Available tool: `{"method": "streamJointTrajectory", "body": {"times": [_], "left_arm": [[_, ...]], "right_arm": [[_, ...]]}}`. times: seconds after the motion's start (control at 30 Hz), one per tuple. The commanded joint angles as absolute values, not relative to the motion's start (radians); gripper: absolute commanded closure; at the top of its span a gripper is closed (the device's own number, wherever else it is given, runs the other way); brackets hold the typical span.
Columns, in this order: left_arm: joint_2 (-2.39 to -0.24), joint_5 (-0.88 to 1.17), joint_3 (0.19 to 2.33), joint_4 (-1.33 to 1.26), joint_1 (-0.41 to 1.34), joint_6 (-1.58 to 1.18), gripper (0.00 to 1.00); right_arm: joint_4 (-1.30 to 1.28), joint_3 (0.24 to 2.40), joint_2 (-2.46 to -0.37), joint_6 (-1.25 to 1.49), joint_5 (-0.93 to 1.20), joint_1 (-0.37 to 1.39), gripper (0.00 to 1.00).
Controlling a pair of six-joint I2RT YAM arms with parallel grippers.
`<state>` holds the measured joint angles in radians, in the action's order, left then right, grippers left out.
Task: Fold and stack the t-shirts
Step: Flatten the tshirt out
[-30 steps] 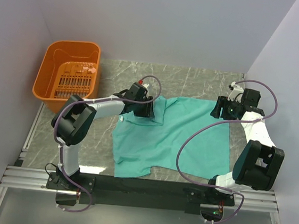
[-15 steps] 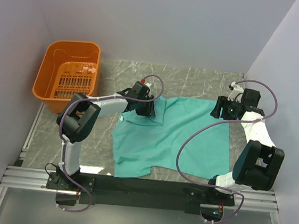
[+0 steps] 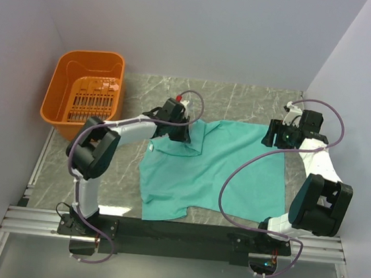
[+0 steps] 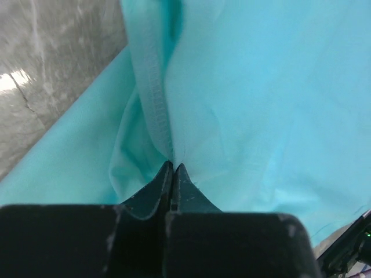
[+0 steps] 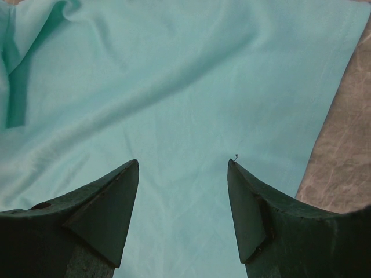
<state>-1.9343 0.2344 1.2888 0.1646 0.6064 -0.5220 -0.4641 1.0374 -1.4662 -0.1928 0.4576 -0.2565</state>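
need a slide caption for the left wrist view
Left gripper, jaws shut on a hemmed fold of the teal-green cotton t-shirt, with grey marbled table at upper left.

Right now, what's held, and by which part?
Left gripper pinches the t-shirt by a hemmed edge fold at its far-left corner; right gripper is open, holding nothing.

The t-shirt (image 3: 215, 172) lies spread on the counter (image 3: 243, 100) in the centre of the top view, reaching toward the right. The basket (image 3: 52, 95) stands on the counter at the upper left, well apart from the shirt. The left end effector (image 3: 184, 136) sits at the shirt's upper-left edge, and the right end effector (image 3: 270, 133) is over its upper-right corner.
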Motion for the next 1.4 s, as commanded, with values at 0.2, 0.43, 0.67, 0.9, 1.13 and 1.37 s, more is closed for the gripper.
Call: {"method": "streamJointTrajectory", "body": {"times": [0.2, 0.43, 0.67, 0.9, 1.13, 1.37], "left_arm": [[-1.75, 0.157, 1.282, 0.166, 0.595, -0.397, 0.99], [-1.744, 0.138, 1.247, 0.14, 0.595, -0.4, 0.99], [-1.738, 0.132, 1.249, 0.138, 0.595, -0.387, 0.99], [-1.73, 0.141, 1.256, 0.14, 0.595, -0.385, 0.99], [-1.747, 0.146, 1.264, 0.147, 0.595, -0.385, 0.99], [-1.75, 0.138, 1.284, 0.167, 0.594, -0.385, 0.99]], "right_arm": [[-0.422, 1.144, -1.549, -0.17, 0.391, -0.279, 0.3], [-0.403, 1.331, -1.736, -0.069, 0.272, -0.324, 0.3], [-0.469, 1.549, -1.983, -0.032, 0.264, -0.35, 0.38], [-0.522, 1.703, -2.129, -0.002, 0.267, -0.35, 0.41], [-0.531, 1.756, -2.194, 0.035, 0.268, -0.35, 0.41], [-0.6, 1.825, -2.258, 0.035, 0.302, -0.347, 0.49]]}}
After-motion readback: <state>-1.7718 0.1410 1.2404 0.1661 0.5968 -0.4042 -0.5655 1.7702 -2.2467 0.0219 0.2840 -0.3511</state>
